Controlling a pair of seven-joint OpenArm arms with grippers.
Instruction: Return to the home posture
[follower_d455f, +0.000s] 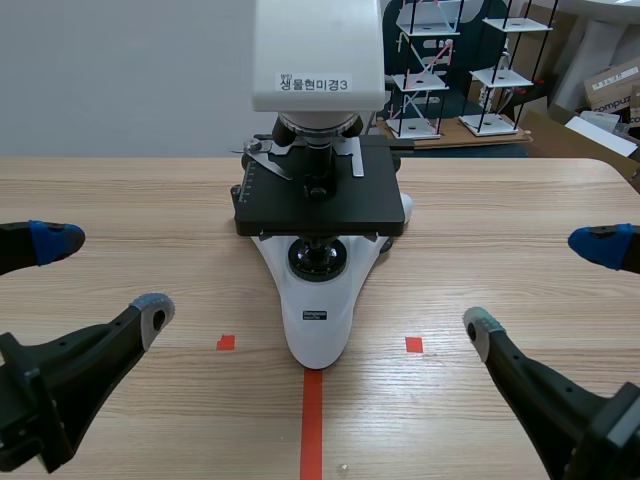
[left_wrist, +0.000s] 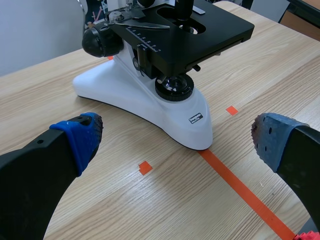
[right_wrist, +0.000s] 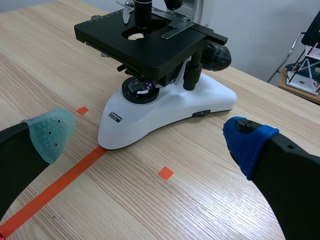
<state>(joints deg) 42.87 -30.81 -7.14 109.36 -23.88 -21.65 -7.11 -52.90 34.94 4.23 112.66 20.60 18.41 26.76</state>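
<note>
Left gripper (follower_d455f: 105, 275) hangs at the microscope's (follower_d455f: 315, 300) eight o'clock, fingers spread wide, holding nothing; right gripper (follower_d455f: 540, 288) mirrors it at four o'clock, equally agape. The microscope stands between them on the table (follower_d455f: 120, 190). Wrist views show its black side knob (left_wrist: 95, 42); the scene view alone shows its labelled head (follower_d455f: 318, 55) at twelve.

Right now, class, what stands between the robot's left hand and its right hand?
The microscope. In the scene view its white base sits midway between the left hand and the right hand, both open, touching neither.
</note>
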